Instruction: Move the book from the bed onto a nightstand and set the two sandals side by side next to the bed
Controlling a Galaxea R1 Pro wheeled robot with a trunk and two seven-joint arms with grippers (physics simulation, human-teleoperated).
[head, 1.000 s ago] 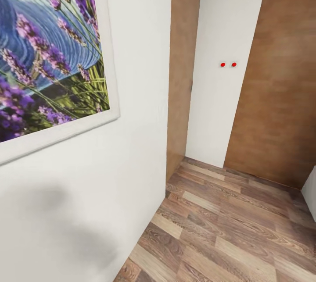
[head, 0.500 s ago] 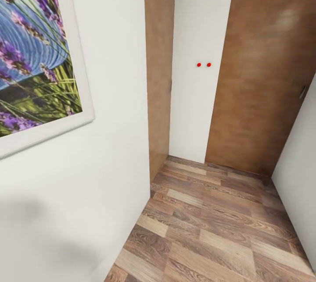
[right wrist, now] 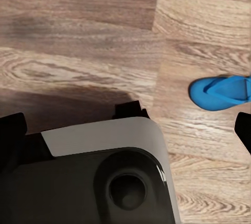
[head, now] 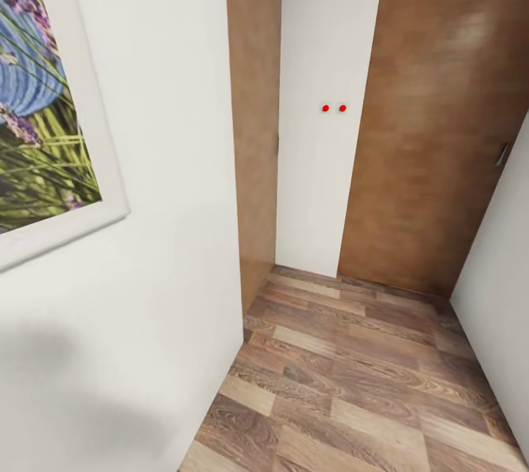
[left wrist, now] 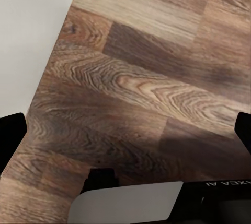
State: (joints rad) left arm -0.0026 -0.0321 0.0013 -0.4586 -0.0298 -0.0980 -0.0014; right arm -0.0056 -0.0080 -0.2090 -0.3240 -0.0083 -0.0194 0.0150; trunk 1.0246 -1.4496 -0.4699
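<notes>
**One blue sandal on the plank floor beside the robot's base**

One sandal [right wrist: 219,93] lies flat on the wood-plank floor [head: 353,384] in the right wrist view, near the robot's grey and black base [right wrist: 99,177]. Left claw [left wrist: 130,125]: dark fingertips at both edges of its view, spread wide apart, nothing between them. Right claw [right wrist: 128,125]: likewise apart and empty. Ahead, the head view shows a narrow corridor: white wall [head: 169,164], a framed lavender picture [head: 37,112], two brown doors [head: 433,127] and two red dots [head: 333,108].
</notes>
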